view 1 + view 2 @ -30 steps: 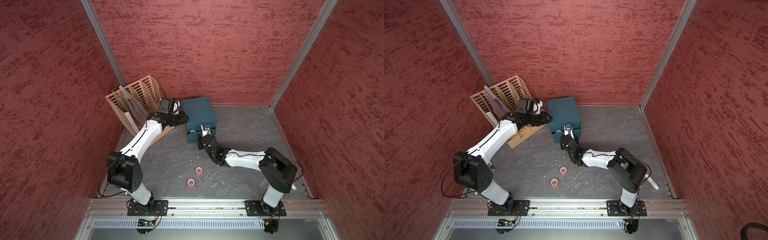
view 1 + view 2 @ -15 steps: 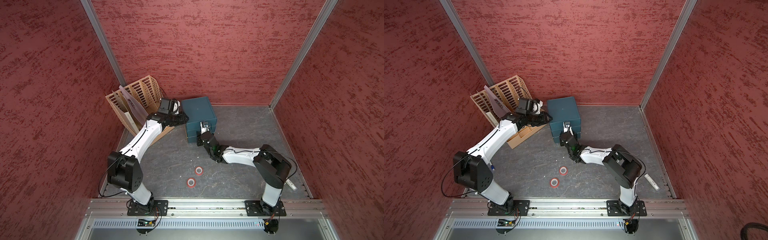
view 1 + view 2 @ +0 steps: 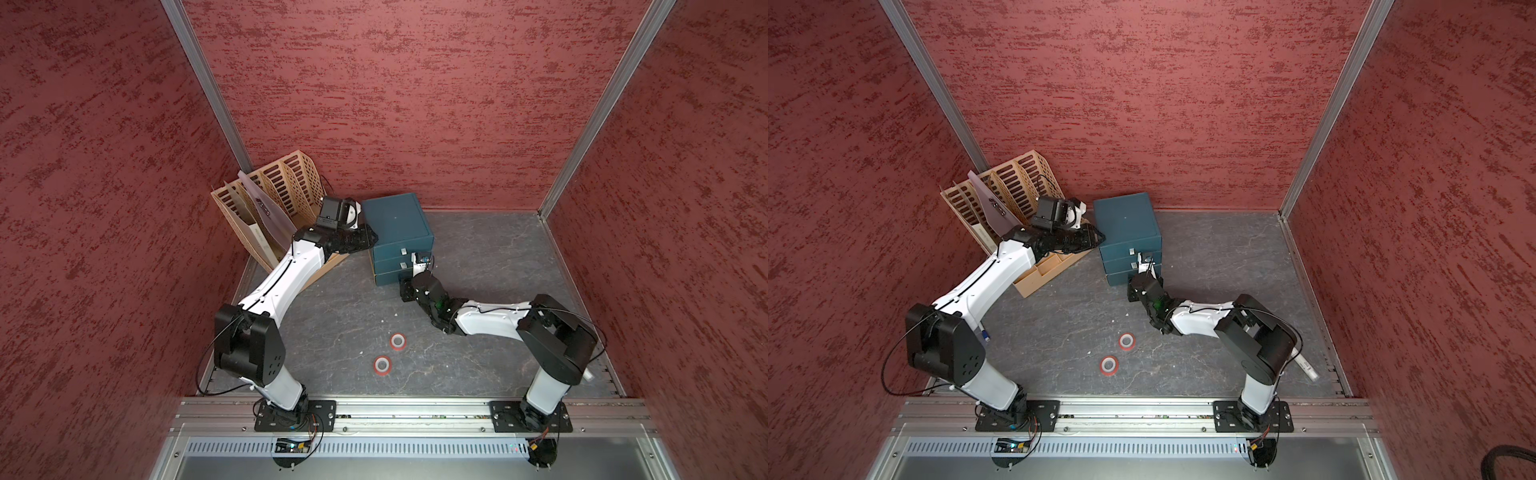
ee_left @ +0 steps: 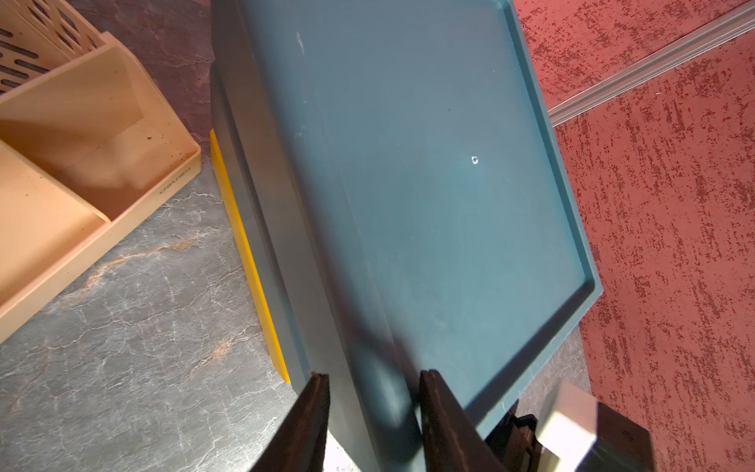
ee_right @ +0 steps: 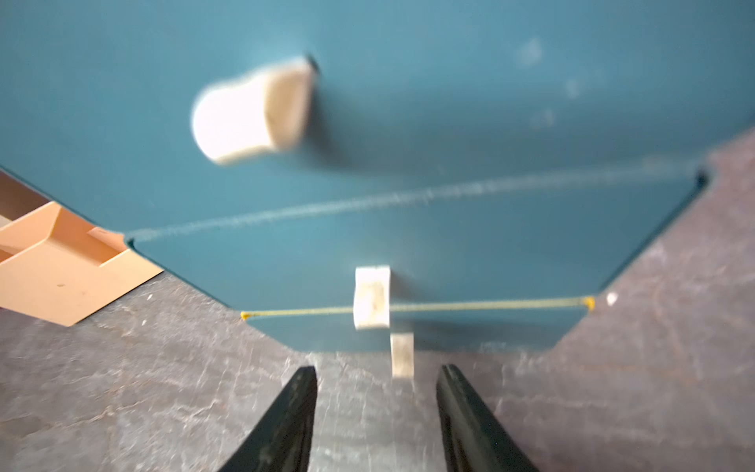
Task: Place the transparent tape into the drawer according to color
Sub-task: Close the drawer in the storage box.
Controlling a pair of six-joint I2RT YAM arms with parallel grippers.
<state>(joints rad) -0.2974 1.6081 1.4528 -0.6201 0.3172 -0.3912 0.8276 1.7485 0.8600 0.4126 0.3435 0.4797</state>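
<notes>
Two red rolls of transparent tape lie flat on the grey floor in both top views, one (image 3: 397, 341) a little behind the other (image 3: 382, 365). The blue drawer cabinet (image 3: 395, 224) stands at the back with its three drawers pushed in. My left gripper (image 4: 374, 374) is shut on the cabinet's top edge at a corner, one finger (image 4: 318, 408) outside the side wall. My right gripper (image 5: 376, 370) is open and empty, low in front of the bottom drawer's white handle (image 5: 402, 353), which lies just beyond its tips. No other tape shows.
A beige slotted file rack (image 3: 270, 195) with a low tray (image 4: 81, 163) stands left of the cabinet, close to my left arm. A white pen-like object (image 3: 1306, 365) lies on the floor to the right of the right arm. Red walls close in on three sides.
My right arm pressed toward the cabinet's front, then eased back a little, and its jaws widened. The left arm and both red rolls have stayed put.
</notes>
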